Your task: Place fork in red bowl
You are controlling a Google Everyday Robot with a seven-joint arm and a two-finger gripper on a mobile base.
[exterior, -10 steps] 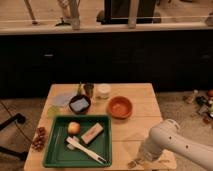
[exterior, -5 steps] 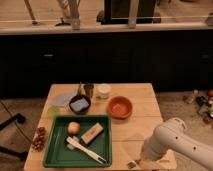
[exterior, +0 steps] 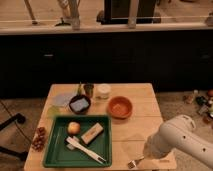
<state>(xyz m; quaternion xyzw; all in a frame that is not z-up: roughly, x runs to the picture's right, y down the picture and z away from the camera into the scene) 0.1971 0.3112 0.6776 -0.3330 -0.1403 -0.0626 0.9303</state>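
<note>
The small silver fork point(exterior: 132, 163) is at the front edge of the wooden table point(exterior: 135, 130), right of the green tray; its tines point front-left. The orange-red bowl point(exterior: 120, 106) stands in the middle of the table, behind the fork, and looks empty. My gripper point(exterior: 144, 156) is at the lower left end of the white arm point(exterior: 177, 142), right at the fork's handle end. The white arm hides most of it, so I cannot tell whether it holds the fork.
A green tray point(exterior: 102, 150) at front left holds an apple point(exterior: 74, 127), a tan block point(exterior: 92, 133) and white plastic utensils point(exterior: 85, 149). Behind it stand a dark bowl point(exterior: 79, 104), a cup point(exterior: 89, 90), a white container point(exterior: 103, 91) and a pale plate point(exterior: 62, 99).
The white arm has risen a little at the table's front right corner. The fork and the other things have stayed where they were.
</note>
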